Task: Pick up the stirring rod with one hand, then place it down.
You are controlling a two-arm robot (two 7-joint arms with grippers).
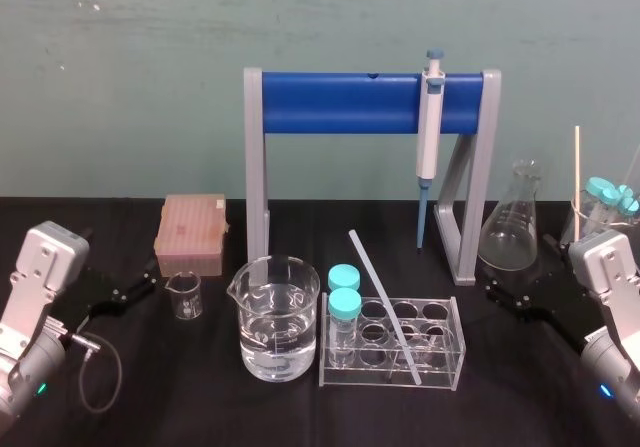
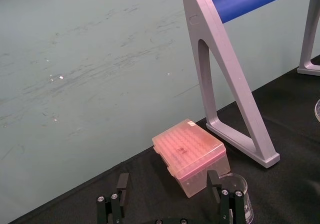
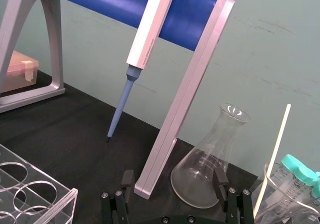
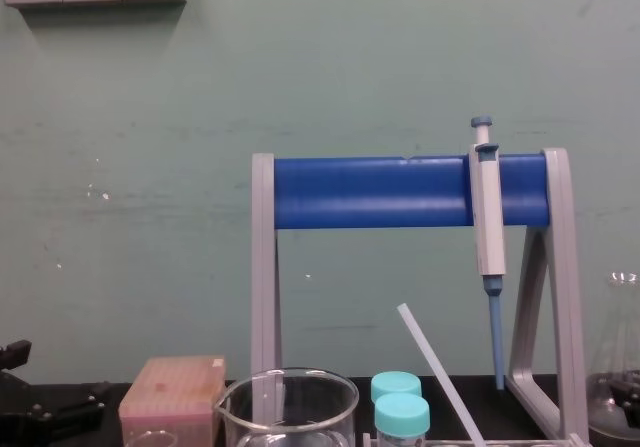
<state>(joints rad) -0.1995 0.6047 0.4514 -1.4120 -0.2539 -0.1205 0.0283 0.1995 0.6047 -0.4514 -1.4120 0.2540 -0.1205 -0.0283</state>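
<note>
The stirring rod [image 1: 385, 307] is a white translucent stick leaning in the clear tube rack [image 1: 448, 362] at the middle front, its top end pointing back and to the left. It also shows low in the chest view [image 4: 440, 377]. My left gripper [image 1: 125, 272] rests at the left of the table, near the small beaker [image 1: 184, 295], far from the rod. Its fingers [image 2: 122, 184] stand apart and hold nothing. My right gripper [image 1: 520, 267] sits at the right beside the conical flask [image 1: 512, 222], open and empty, with its fingers [image 3: 219, 176] spread wide.
A grey stand with a blue bar [image 1: 340, 104] spans the back and carries a hanging pipette [image 1: 430, 132]. A large beaker of water [image 1: 276, 319] stands by the rack, and two teal-capped tubes [image 1: 344, 302] stand in the rack. A pink tip box [image 1: 192, 232] lies left. A beaker with tubes and a thin stick [image 1: 577, 177] stands far right.
</note>
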